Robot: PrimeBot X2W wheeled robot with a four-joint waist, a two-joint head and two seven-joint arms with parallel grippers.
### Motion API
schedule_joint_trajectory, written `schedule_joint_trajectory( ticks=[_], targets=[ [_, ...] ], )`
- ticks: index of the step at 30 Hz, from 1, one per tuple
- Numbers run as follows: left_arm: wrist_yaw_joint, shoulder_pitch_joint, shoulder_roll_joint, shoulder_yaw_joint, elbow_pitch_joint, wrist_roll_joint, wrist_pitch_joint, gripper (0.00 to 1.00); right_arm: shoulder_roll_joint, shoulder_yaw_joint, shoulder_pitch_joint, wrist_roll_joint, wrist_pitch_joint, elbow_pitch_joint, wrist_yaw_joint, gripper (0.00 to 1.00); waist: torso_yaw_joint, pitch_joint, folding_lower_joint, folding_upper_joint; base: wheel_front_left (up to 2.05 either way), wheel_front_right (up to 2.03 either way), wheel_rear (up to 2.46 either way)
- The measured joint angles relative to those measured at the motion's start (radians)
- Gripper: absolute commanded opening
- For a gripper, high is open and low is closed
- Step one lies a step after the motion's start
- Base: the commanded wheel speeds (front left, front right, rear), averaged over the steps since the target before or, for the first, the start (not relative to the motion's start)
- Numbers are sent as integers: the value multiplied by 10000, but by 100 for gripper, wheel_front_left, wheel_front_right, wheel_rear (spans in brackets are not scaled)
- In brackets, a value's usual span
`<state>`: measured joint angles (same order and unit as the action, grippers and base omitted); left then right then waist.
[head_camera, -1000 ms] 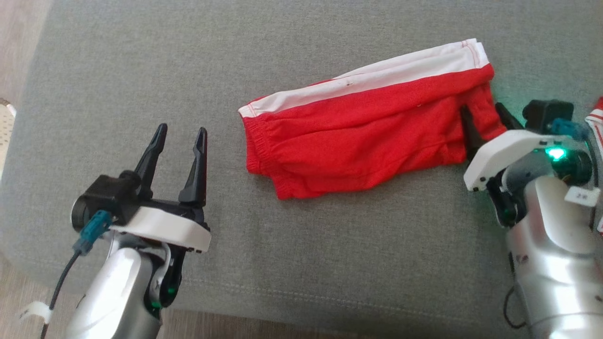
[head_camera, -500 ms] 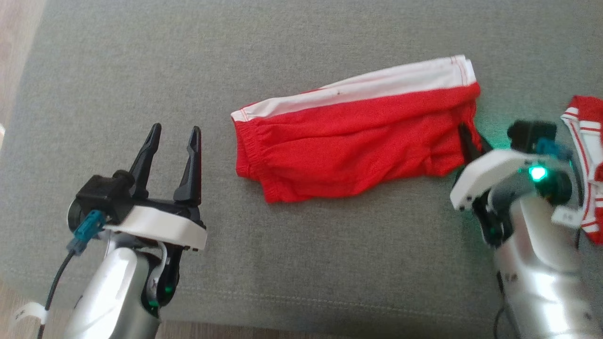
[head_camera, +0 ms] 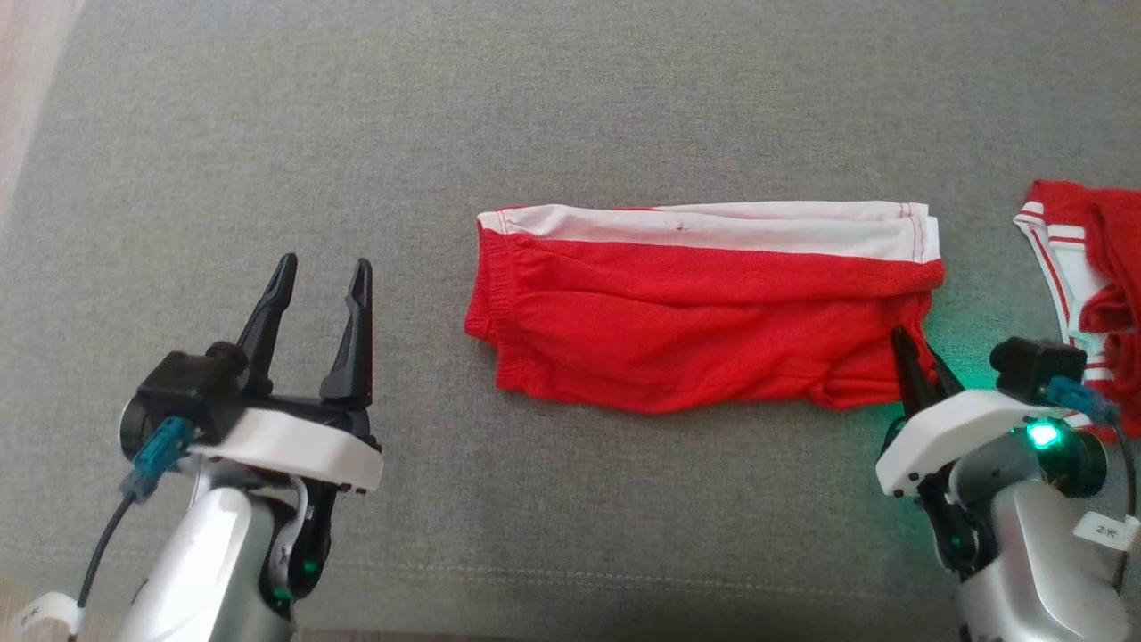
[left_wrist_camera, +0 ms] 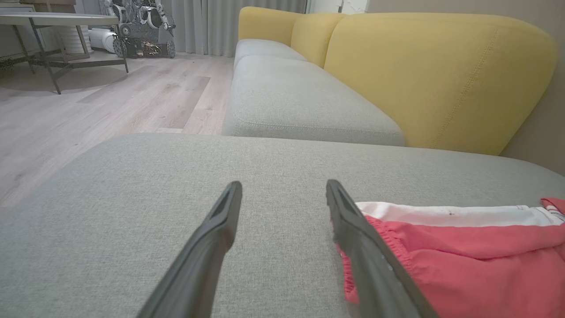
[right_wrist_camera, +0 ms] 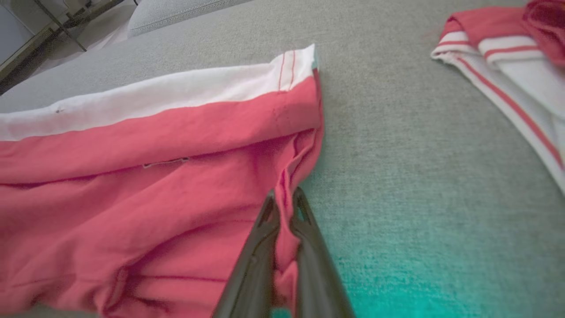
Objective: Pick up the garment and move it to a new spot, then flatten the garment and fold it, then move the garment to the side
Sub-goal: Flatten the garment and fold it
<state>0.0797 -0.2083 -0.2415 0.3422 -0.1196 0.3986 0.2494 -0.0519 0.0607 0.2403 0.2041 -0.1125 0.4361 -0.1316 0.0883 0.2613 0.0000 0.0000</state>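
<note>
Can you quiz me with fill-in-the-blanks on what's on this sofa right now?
The folded garment is red with a ____ band along its far edge.
The right gripper is ____ on its corner.
The left gripper stands ____, holding nothing.
A second, striped garment lies farther to the robot's ____.
Missing: white; shut; open; right.

Support: grey woven sofa cushion [head_camera: 570, 98], spanning the head view from edge to edge, with a stitched seam running across near the bottom of the frame.

Lying on it, item one: red garment [head_camera: 695, 330], white band along its upper edge, folded flat with some wrinkles. It is set crosswise at centre right of the frame, gathered hem at its left end.

Item two: red-and-white striped garment [head_camera: 1070, 259], crumpled, at the right edge of the frame, near the first but apart from it.
</note>
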Motion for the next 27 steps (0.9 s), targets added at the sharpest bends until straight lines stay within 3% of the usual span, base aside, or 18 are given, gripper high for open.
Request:
schedule_joint_trajectory(
  ticks=[8,15,20,27],
  targets=[
    [79,0,-31,42,35,0,-2,100,2,-470,-151,25,-481,-1423,0,0,14,-166,0,0,0,0,0],
    [65,10,-17,174,-90,4,-13,100,-13,-2633,1242,-77,-1248,-2516,0,0,217,-550,0,0,0,0,0],
    [81,90,-2,278,-130,4,-13,100,-48,-4082,1689,997,-1306,-2128,0,0,591,-749,0,0,0,0,0],
    [79,155,-2,313,-144,6,-13,100,-107,-5708,2258,2612,-575,-435,2,0,1138,-633,0,0,0,0,0]
  ],
)
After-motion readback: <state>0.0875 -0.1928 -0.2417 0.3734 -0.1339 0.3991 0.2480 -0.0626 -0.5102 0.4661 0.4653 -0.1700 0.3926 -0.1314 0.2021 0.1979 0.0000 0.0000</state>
